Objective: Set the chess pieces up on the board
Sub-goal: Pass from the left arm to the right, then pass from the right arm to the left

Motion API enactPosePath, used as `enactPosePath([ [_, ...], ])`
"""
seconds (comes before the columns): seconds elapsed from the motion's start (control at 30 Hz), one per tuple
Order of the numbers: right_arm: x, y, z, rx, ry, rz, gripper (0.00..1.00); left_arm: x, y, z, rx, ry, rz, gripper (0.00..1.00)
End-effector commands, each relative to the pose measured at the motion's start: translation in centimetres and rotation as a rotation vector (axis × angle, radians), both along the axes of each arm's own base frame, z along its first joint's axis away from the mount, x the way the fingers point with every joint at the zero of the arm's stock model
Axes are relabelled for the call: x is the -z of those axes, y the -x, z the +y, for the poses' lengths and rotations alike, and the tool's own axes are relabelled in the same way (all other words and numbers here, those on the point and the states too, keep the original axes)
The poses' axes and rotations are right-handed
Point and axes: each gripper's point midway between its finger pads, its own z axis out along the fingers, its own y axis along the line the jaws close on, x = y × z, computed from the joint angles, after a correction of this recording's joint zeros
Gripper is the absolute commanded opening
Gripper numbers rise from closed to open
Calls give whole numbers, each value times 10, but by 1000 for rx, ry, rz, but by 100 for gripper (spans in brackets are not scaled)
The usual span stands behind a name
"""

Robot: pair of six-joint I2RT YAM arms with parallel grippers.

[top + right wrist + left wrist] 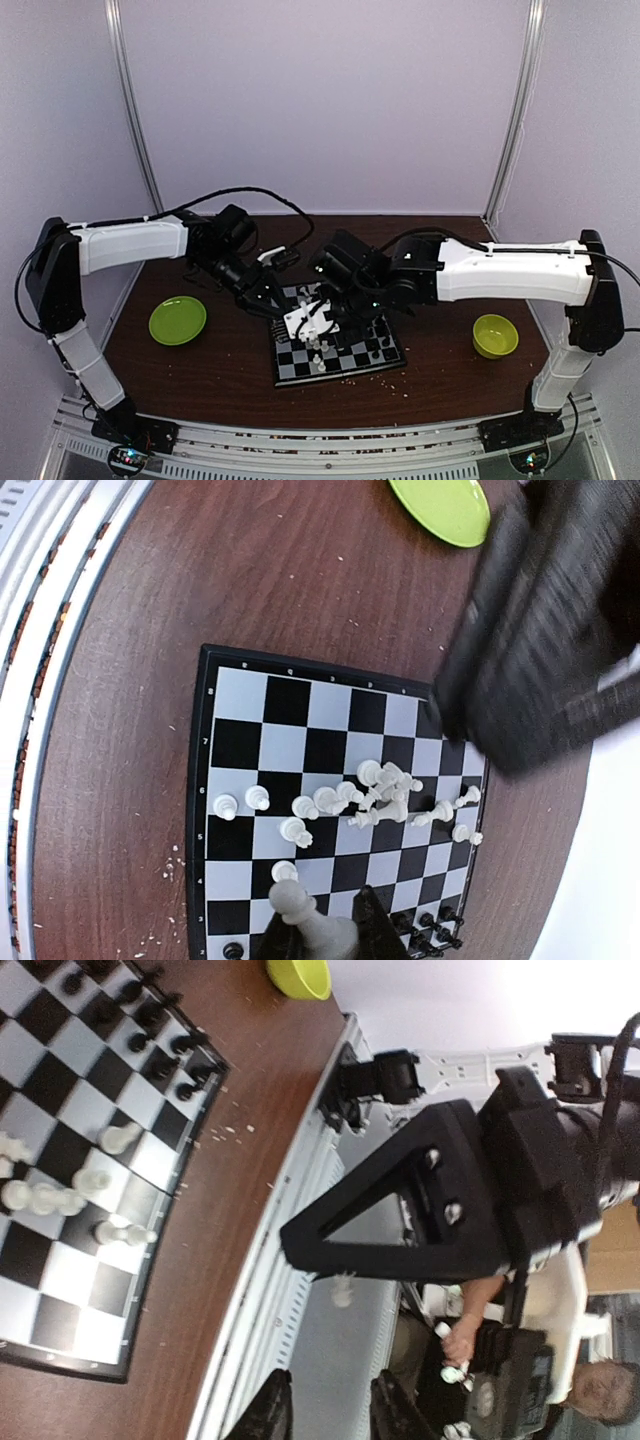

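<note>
So the right gripper (322,932) has its fingers closed in on a single white piece (293,898), looks like a pawn, and it's over the low-numbered end of the board (287,702). Can't tell from the wrist view whether the piece's base is touching a square or is just off it. The left gripper (330,1415) is a fair bit open, fingers apart with nothing between them, and from the top view it sits by the board's far left corner, right next to the other arm. The board itself lies on the brown table (250,570), front and centre, between the two green dishes. On it, the loose white pieces (385,790) are bunched around the middle rows, some upright and several tipped over in a little heap. The black pieces (150,1035) stand lined up along one end. The flat green plate (177,320) is well off to the left and the green bowl (495,335) well off to the right, both showing plain green insides. Pale crumbs (232,1130) are scattered on the table just beside the board's edge.
</note>
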Motion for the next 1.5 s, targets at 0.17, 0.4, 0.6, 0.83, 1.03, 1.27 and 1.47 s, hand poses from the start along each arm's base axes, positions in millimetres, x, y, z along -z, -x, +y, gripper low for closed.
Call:
enactPosePath([
  [0.17,-30,-22,-7,228,-267,503,2,-37,-63,31,-414,-10,-832,25],
  [0.4,-31,-29,0,288,-353,839,3,-66,-36,13,-377,52,-1399,31],
  [0.6,-36,-29,8,292,-381,953,4,-64,-29,-17,-224,59,-1476,33],
  [0.83,-37,-26,8,283,-384,978,4,-57,-25,-31,-147,74,-1455,31],
  [1.03,-39,-25,8,280,-387,978,5,-53,-24,-36,-127,82,-1429,27],
  [1.27,-38,-23,7,273,-385,985,5,-47,-18,-42,-76,92,-1391,26],
  [1.47,-38,-21,6,268,-386,982,6,-39,-18,-46,-49,76,-1367,14],
])
